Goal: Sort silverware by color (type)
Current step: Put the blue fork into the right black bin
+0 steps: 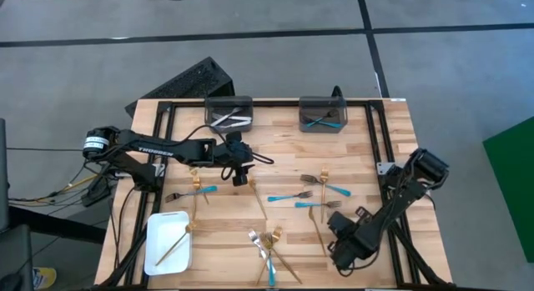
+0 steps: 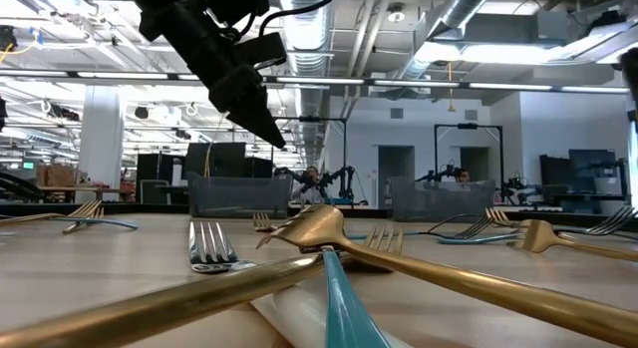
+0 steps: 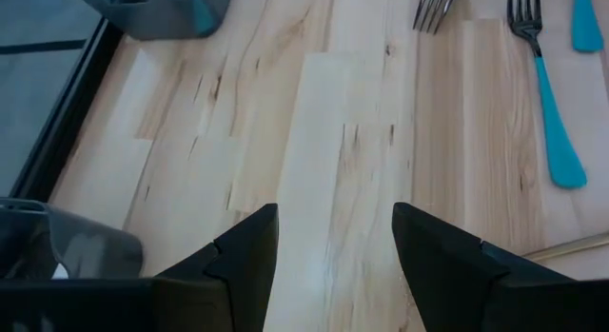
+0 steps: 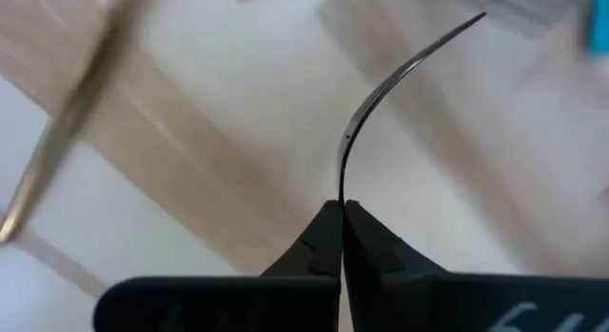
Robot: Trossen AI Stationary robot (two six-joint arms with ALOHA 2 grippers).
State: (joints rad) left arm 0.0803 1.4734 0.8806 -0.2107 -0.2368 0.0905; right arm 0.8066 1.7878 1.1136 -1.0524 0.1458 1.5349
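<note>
right pincer (image 4: pixel 341 239) clamped tight on the end of a thin curved utensil (image 4: pixel 381 89), seen edge-on in the right wrist view, dark against the pale worktop (image 1: pixel 284 233); colour not readable there. long axis runs straight out ahead of the fingertips, bowing away from the wood, so probably already lifting clear. in the high view, sits low on the right side of the worktop, close to the front edge.

left pincer (image 3: pixel 335 239) half open, empty, hovering over bare wood near the worktop's middle-left, a turquoise fork (image 3: pixel 544 94) off ahead to one side.

sorting targets: white tray (image 1: pixel 157 256) at the front left, holding a gold piece (image 1: pixel 175 243); dark bin (image 1: pixel 228 112) at the back with silver pieces; second dark bin (image 1: pixel 323 114) at the back right with turquoise ones. back-right bin nearer to the right arm than the tray. more gold (image 1: pixel 321 220), silver (image 1: pixel 260 248) and turquoise (image 1: pixel 289 196) pieces scattered between the arms.

likely next: carry away from the front edge toward the matching container, once colour known.
</note>
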